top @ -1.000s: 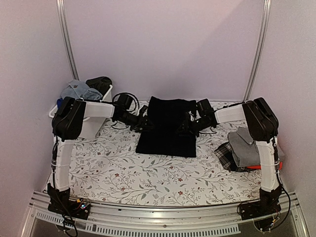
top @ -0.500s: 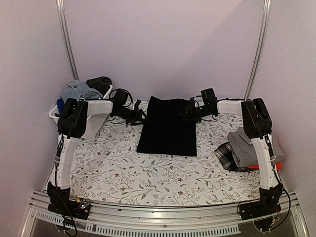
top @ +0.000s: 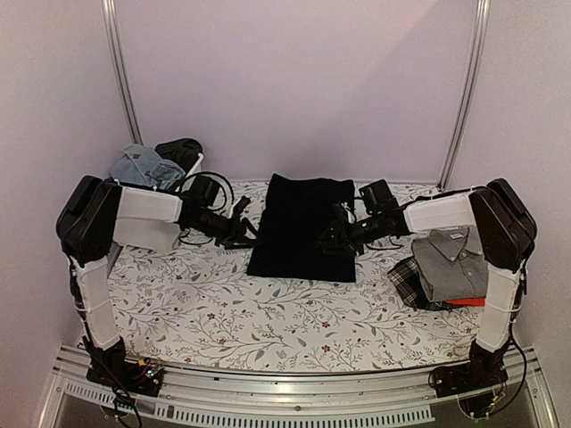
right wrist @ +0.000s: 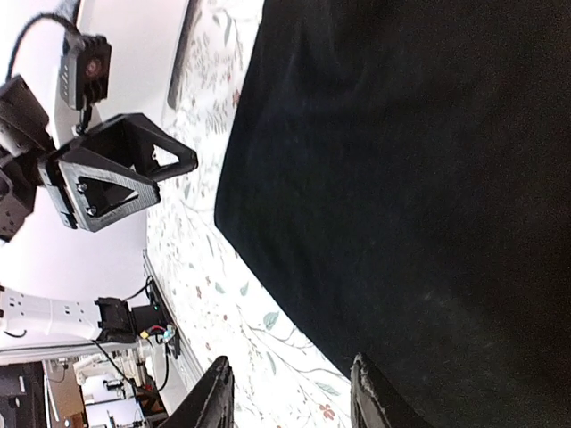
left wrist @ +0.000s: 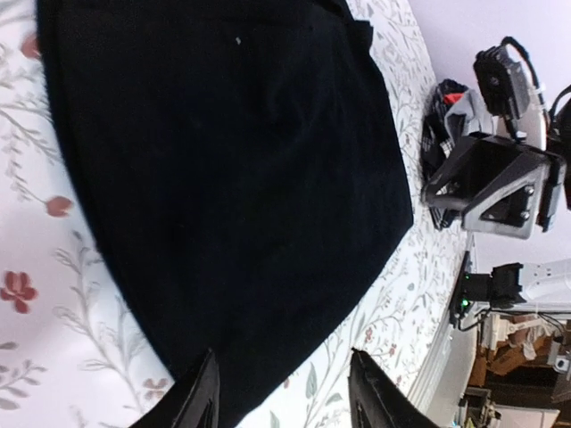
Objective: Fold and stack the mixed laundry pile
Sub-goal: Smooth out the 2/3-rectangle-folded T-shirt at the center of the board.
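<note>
Floral table cover (top: 268,312), black garment (top: 302,227) lying flat, left jaws open, right jaws open above it

Table covered by white cloth (top: 268,312) printed with grey leafy vines, small red flowers; lies flat, reaches all table edges

White rectangular plastic tub (top: 193,169) at far left corner, partly hidden, rim showing

Two slanted metal posts against back wall: left post (top: 120,80), right post (top: 467,89)

Pale lilac wall (top: 294,89) behind and on both sides

Slotted aluminium rail (top: 285,392) along near edge; small board with coloured lights (top: 147,370) at its left end
</note>
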Controlling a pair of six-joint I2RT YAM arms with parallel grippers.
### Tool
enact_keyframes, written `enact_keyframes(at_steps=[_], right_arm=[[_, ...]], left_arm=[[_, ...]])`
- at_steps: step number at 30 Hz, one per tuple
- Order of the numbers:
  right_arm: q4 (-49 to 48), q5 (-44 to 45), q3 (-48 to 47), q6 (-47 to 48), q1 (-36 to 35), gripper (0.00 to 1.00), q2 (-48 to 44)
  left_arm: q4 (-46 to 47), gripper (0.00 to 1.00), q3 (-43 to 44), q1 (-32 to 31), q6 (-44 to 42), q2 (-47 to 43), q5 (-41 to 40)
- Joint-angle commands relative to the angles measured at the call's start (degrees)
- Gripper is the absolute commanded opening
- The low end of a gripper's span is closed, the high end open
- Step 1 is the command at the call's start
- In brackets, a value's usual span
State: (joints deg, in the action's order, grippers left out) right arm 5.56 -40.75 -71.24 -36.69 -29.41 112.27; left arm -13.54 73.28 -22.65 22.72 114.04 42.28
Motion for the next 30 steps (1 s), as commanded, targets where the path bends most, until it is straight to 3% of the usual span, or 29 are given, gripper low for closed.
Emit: enact_keyframes(at_steps=[1, 8, 14, 21, 30], right_arm=[[-10.42, -1.02, 5.88, -6.14, -2.51, 0.43, 2.07], [-9.57, 0.26, 12.55, -5.94, -2.50, 0.40, 5.61], [-7.93, -0.49, 19.99, -5.58, -2.70, 0.40, -1.59], [-0.28, 3.41, 20.96, -6.43, -2.58, 0.46, -17.10], [6.96, 11.58, 20.35, -6.38, -0.47, 0.48, -11.62]], left_arm=[[7.00, 0.48, -3.53, -4.21, 1.69, 1.38, 3.67], [12.55, 0.42, -13.02, -5.03, 5.43, 3.82, 2.56], [12.58, 0.41, -24.50, -5.10, 5.75, -3.77, 1.47], [10.09, 0.48, -25.94, -3.24, 6.56, -13.59, -0.31], [7.04, 0.46, -22.75, -0.52, 9.45, -8.56, -4.57]])
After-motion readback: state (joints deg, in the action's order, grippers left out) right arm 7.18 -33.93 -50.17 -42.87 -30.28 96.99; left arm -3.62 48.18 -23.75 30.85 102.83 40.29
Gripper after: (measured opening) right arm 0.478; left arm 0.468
